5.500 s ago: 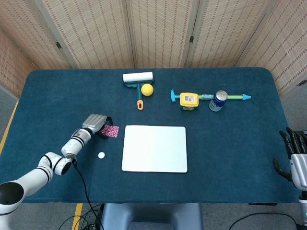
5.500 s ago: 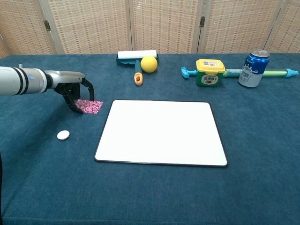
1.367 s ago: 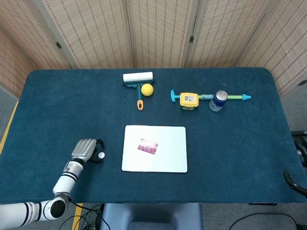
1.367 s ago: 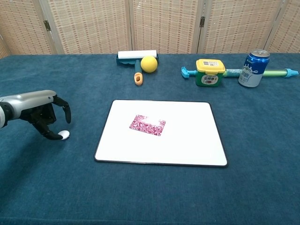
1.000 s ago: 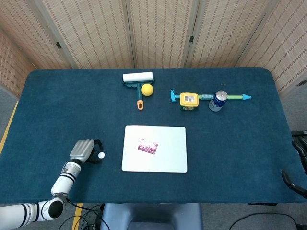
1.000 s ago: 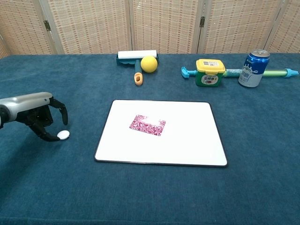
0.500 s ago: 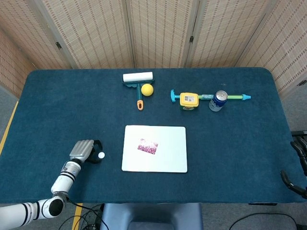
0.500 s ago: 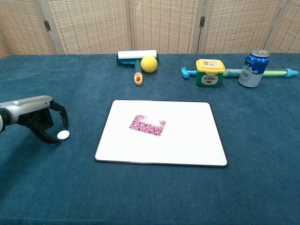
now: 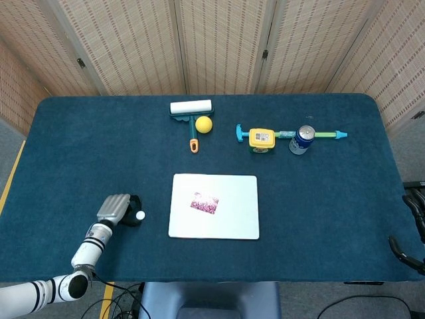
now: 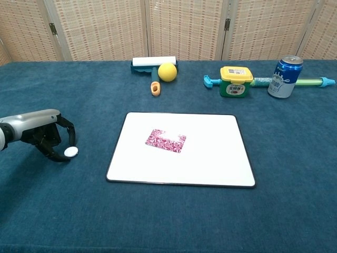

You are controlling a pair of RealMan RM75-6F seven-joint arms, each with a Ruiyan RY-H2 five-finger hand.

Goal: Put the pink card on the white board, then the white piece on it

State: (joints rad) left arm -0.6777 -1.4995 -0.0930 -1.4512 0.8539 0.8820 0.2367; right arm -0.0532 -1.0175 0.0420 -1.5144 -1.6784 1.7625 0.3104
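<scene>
Nearest on the blue-covered table (image 10: 174, 221), at its left side, the left hand (image 10: 46, 138) sits low with its fingers curled around one small white piece (image 10: 70, 152), fingertips closing on it from both sides; whether the piece is lifted off the cloth or resting on it cannot be told. At the far right edge of the head view only a dark sliver of the right hand (image 9: 413, 229) shows, too little to tell how its fingers lie. To the right of the left hand lies one white board (image 10: 210, 158), flat, with one pink card (image 10: 166, 140) on its left half, well apart from the white piece. Further back is one lint roller (image 10: 154, 64) with one yellow ball (image 10: 167, 71) touching it. To the right, one yellow-lidded green tub (image 10: 235, 81) and one blue can (image 10: 285, 77) stand by one long teal tool (image 10: 310, 81).
</scene>
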